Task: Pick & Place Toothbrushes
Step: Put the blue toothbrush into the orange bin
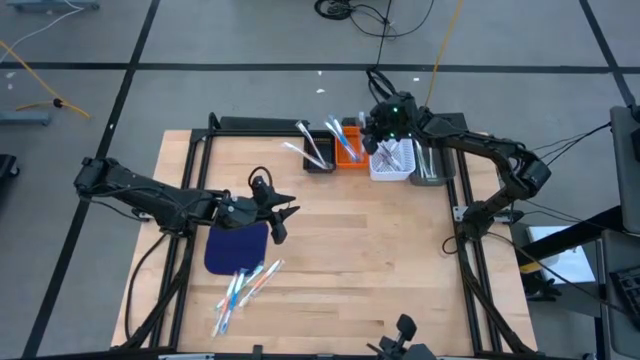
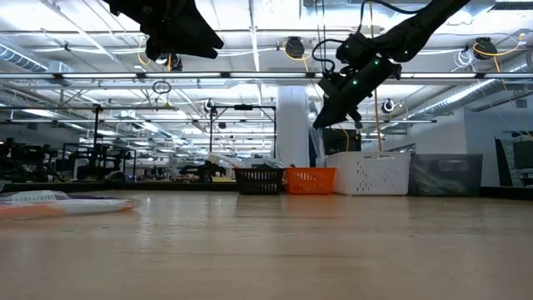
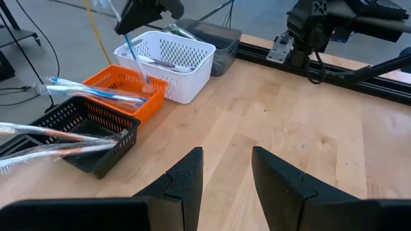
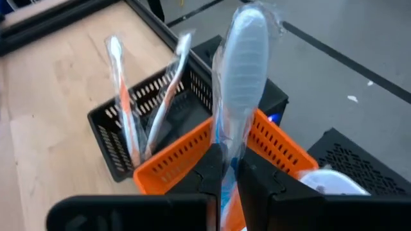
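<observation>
Several wrapped toothbrushes [image 1: 245, 285] lie loose on the table just near of the dark blue mat [image 1: 238, 248]. More toothbrushes lean in the black bin [image 1: 318, 152], and some lie in the orange bin [image 3: 125, 90] and the white bin [image 1: 392, 160]. My right gripper [image 1: 378, 135] is above the orange and white bins, shut on a blue-accented toothbrush [image 4: 241, 64]. My left gripper [image 3: 226, 167] is open and empty, raised over the mat's far right corner. My right gripper pinches the wrapped toothbrush [image 4: 225, 163] partway along between its two fingers [image 4: 257, 176]. The brush runs across the fingertips, its head up above them. It slants down from the gripper [image 3: 131, 51] toward the orange bin; whether its lower end touches the bin I cannot tell.
A dark grey bin [image 1: 430, 165] stands to the right of the white one, at the end of the row along the table's far edge. A black frame rail [image 3: 359, 80] borders the table. Bare wood lies between the mat and the bins.
</observation>
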